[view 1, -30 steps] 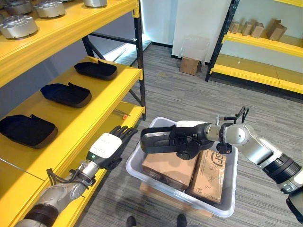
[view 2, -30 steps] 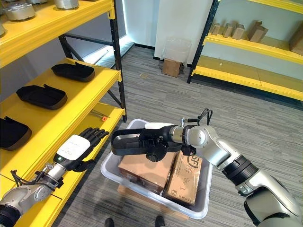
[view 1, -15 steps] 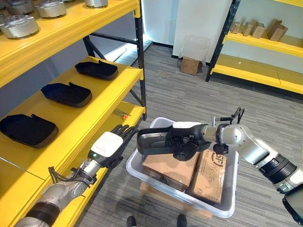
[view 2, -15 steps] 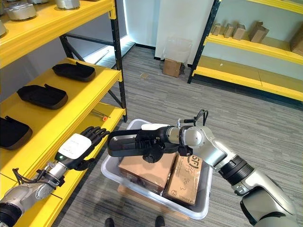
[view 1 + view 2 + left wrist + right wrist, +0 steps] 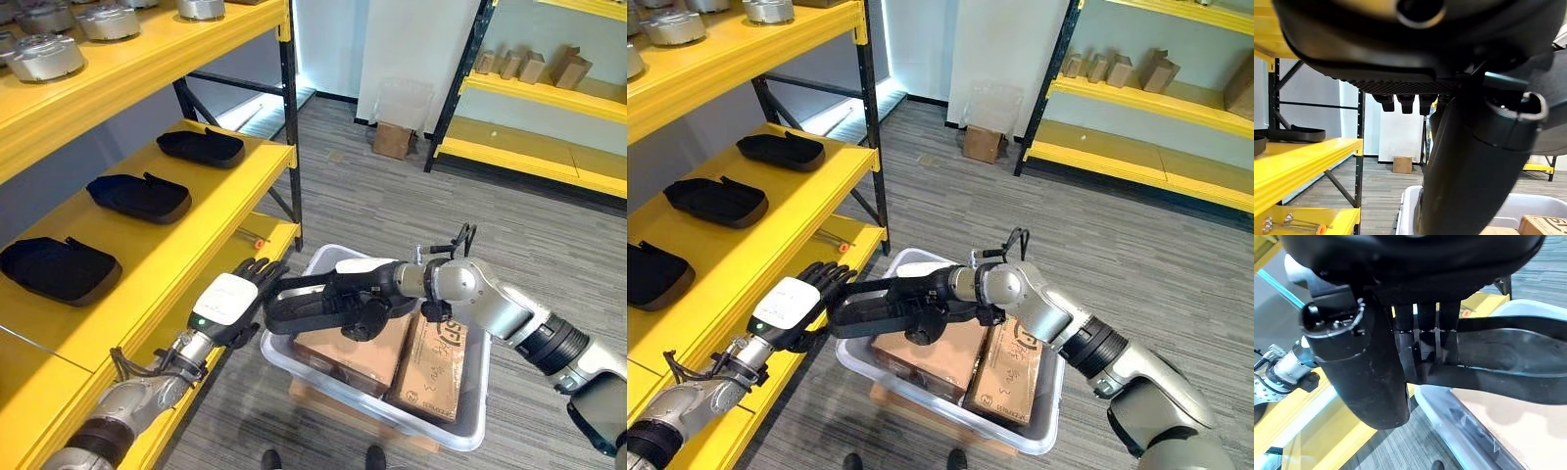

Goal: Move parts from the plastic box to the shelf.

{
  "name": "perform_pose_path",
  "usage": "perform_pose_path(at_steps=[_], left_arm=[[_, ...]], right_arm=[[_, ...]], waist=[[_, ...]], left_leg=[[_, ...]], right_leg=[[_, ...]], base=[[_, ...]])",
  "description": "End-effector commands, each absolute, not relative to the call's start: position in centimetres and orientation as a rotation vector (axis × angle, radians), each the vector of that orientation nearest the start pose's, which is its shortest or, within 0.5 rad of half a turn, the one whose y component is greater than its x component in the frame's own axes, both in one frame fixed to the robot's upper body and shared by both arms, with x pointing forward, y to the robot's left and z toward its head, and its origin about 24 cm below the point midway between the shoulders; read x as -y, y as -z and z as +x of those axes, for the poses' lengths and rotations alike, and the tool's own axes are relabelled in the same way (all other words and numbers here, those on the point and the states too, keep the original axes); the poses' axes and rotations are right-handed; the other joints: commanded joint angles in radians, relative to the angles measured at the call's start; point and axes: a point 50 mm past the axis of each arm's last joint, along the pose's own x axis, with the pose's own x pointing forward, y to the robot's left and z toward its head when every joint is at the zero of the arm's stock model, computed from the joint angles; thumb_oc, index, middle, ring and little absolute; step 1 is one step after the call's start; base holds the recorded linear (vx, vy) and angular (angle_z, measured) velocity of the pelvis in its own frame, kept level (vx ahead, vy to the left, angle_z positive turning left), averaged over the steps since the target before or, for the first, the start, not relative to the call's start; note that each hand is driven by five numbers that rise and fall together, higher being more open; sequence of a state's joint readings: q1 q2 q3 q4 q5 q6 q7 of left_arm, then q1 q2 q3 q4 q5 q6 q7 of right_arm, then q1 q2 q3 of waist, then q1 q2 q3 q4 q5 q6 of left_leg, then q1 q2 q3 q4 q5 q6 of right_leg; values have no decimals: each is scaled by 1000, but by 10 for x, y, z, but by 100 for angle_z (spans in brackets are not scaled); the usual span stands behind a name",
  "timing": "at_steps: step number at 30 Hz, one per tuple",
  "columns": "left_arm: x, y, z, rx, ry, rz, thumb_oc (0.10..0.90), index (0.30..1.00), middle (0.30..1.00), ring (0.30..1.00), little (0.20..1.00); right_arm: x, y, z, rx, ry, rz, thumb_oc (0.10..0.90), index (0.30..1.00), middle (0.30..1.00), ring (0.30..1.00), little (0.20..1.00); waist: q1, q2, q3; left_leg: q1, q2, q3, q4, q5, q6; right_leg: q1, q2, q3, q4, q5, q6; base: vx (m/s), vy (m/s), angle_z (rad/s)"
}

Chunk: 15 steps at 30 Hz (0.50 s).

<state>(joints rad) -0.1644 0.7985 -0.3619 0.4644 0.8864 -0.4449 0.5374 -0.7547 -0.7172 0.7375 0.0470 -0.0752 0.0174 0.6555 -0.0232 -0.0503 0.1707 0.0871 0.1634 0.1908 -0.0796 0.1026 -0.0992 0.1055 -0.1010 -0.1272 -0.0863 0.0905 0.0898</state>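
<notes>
Left eye view: the right hand [image 5: 377,294] has its fingers curled round a long black part [image 5: 299,305], carrying it level above the near-left rim of the plastic box [image 5: 468,431]. The part's free end reaches the fingers of the left hand [image 5: 227,302], which are straight and relaxed, beside the edge of the yellow shelf [image 5: 186,235]. Whether that hand touches the part cannot be told here. Two cardboard boxes [image 5: 355,351] remain in the plastic box. Three similar black parts lie on the middle shelf level, one being the nearest tray-shaped part [image 5: 57,269].

Right eye view: same arrangement. The black part [image 5: 884,305] spans from the right hand [image 5: 945,289] to the left hand [image 5: 794,299], clear of the cardboard below it.

Left wrist view: the left hand's fingertips [image 5: 1405,102] point outward, uncurled, holding nothing. The shelf edge [image 5: 1303,161] lies near.

Right wrist view: the fingers [image 5: 1425,350] wrap over the upper edge of the part [image 5: 1508,362], thumb opposing beneath; a firm pinch-wrap at one end.

Handling assessment: the part appears to be a rigid moulded shell, probably light, with a smooth and likely somewhat slippery surface. Held at one end, it is liable to droop or twist. Support under the free end, or a hold on the raised rim near mid-length, seems advisable before setting it flat on the shelf.
</notes>
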Motion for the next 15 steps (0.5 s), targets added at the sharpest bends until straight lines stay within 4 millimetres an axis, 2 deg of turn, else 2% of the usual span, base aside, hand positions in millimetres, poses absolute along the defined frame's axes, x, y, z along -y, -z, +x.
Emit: perform_pose_path(at_steps=[1, 8, 15], left_arm=[[-219, -75, 288, 645, 188, 1433, 900, 1000, 1000, 1000, 1000], [-222, -79, 291, 645, 125, 1417, 900, 1000, 1000, 1000, 1000], [-219, -80, 291, 646, 153, 1408, 900, 1000, 1000, 1000, 1000]], right_arm=[[54, -208, 308, 437, -1142, -1137, 400, 300, 300, 300, 300], [54, -200, 313, 389, -1125, -1124, 400, 300, 300, 300, 300], [53, -200, 313, 391, -1122, -1124, 400, 300, 300, 300, 300]], waist=[[18, 3, -68], [21, 0, -70], [21, 0, -68]], left_leg=[[44, 70, 18, -8, -57, -38], [47, 71, 17, -8, -57, -39], [46, 72, 17, -8, -58, -39]], right_leg=[[1, -72, -34, -1, -8, 97], [4, -72, -37, -1, -9, 97], [3, -72, -36, -1, -9, 96]], base=[[0, 0, 0], [0, 0, 0], [0, 0, 0]])
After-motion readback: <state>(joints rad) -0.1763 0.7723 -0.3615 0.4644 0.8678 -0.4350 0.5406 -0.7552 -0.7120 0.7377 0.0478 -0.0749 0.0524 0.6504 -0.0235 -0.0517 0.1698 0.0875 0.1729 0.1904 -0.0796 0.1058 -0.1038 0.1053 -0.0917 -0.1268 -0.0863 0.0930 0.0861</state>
